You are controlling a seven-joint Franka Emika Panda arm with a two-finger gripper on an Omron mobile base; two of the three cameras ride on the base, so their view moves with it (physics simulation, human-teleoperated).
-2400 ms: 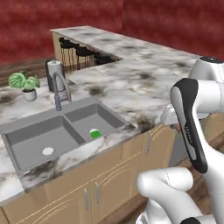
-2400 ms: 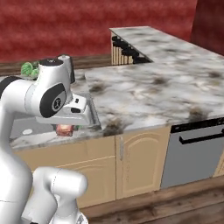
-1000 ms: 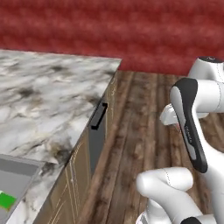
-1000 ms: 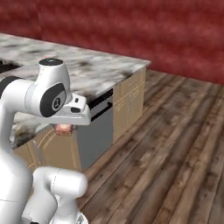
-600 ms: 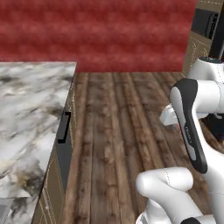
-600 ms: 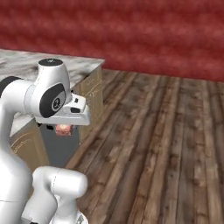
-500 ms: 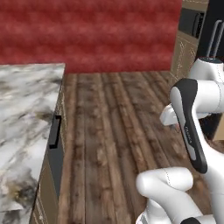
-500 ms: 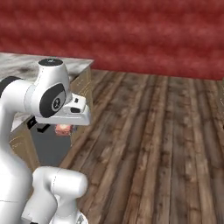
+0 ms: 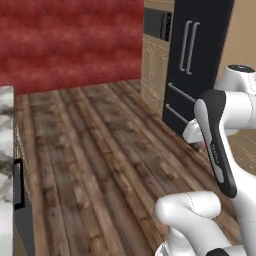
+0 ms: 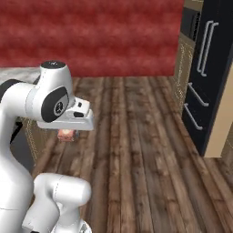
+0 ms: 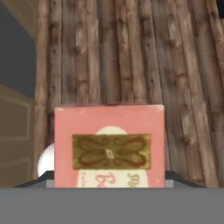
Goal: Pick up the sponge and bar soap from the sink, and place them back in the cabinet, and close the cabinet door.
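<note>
the bar soap [image 11: 109, 146] sits pinched in the pincer [image 10: 67, 135], held in the air above the wood floor [image 10: 136, 150], close under the hand camera with its printed face toward the lens. in the right base view it shows as a small reddish block under the white wrist. a black fridge [image 9: 197, 65] and tan tall unit [image 9: 155, 55] stand to the right, a marble surface [image 9: 5, 145] edge at left. risk, judged: the soap is slick and flat, so a base turn or arm swing could slide it out onto the floor; cabinet isn't in sight, so a wrong heading costs time.
</note>
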